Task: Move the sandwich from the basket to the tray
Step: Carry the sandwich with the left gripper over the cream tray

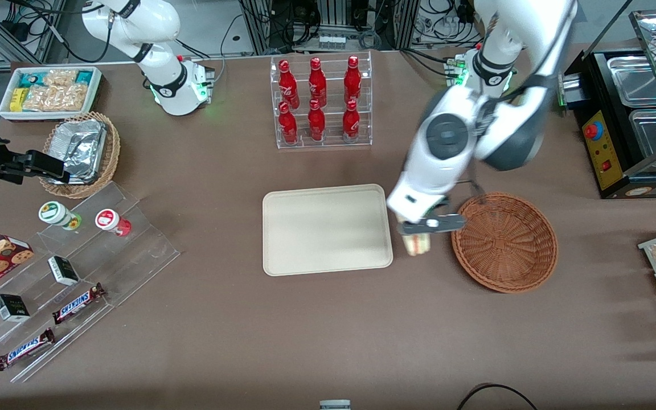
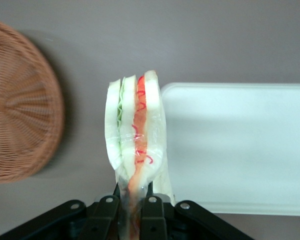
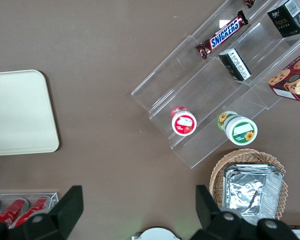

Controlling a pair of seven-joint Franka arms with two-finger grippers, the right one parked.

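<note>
My left gripper point(image 1: 421, 229) hangs above the bare table in the gap between the basket point(image 1: 504, 241) and the tray point(image 1: 327, 229). It is shut on the wrapped sandwich point(image 1: 417, 244), which hangs below the fingers. In the left wrist view the sandwich point(image 2: 135, 131) shows pale bread with green and red filling, pinched at its tip between the two black fingers point(image 2: 105, 212). The reddish-brown woven basket point(image 2: 20, 107) lies empty on one side of the sandwich and the beige tray point(image 2: 235, 147) on the other. The tray point(image 3: 20, 112) also shows in the right wrist view, bare.
A clear rack of red bottles point(image 1: 319, 101) stands farther from the front camera than the tray. A black food warmer point(image 1: 627, 122) sits at the working arm's end. Toward the parked arm's end are a tiered acrylic shelf with snacks point(image 1: 66, 273), a foil-lined tan basket point(image 1: 83, 152) and a white bin point(image 1: 49, 91).
</note>
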